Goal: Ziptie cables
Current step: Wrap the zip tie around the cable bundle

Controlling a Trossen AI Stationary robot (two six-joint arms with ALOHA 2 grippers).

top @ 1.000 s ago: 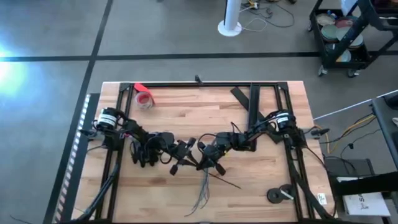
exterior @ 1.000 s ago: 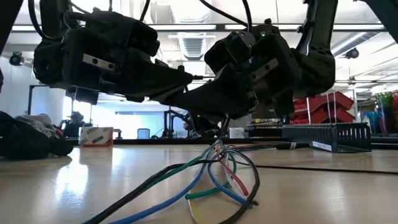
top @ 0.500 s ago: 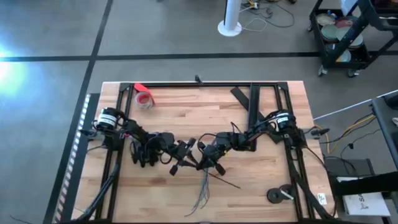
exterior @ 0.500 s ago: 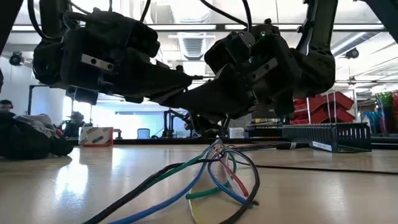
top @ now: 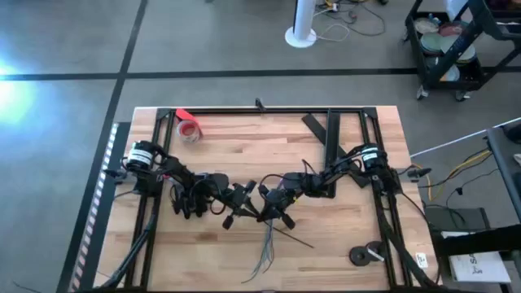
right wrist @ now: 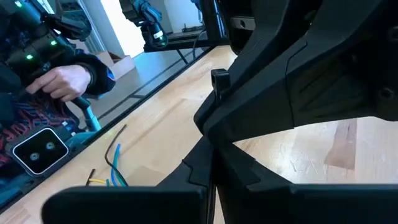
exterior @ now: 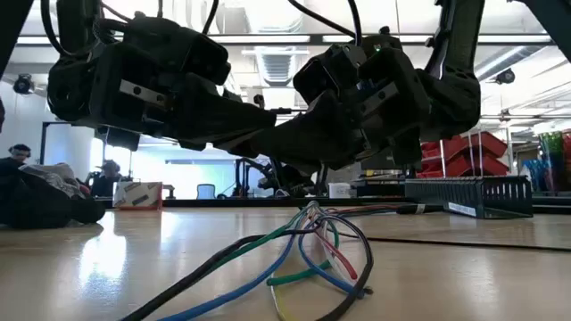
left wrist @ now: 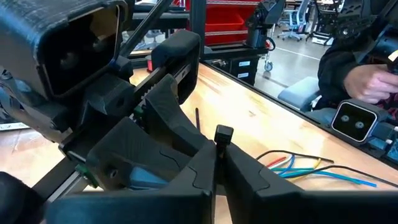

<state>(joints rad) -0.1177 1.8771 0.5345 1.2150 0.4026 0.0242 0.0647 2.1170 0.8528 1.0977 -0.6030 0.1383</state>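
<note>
My two grippers meet fingertip to fingertip over the middle of the table, left gripper (top: 248, 207) and right gripper (top: 269, 212), both shut. The ziptie's small square head (left wrist: 222, 134) stands out at the left fingertips; its thin dark strip (top: 297, 238) runs away over the wood toward the near right. The cables (top: 267, 248), green, blue and dark wires (exterior: 312, 254), lie loose on the table just nearer than the grippers. Their gathered top (exterior: 312, 209) rises toward the fingers. Whether the ziptie goes round them is hidden. My left gripper pinches the ziptie just below its head (left wrist: 221, 144) between its two shut fingers. The head (right wrist: 219, 79) pokes out past the fingertips, clear of the table. My right gripper is shut where the ziptie's strip (top: 277, 226) begins. Its own fingers (right wrist: 211, 177) hide the place of contact.
A red tape roll (top: 189, 129) lies at the far left and wide flat black strips (top: 326, 134) at the far right. Dark round pieces (top: 364, 255) sit at the near right. A black frame (top: 260, 111) rims the table. A person's hand (right wrist: 65, 78) shows beyond the table.
</note>
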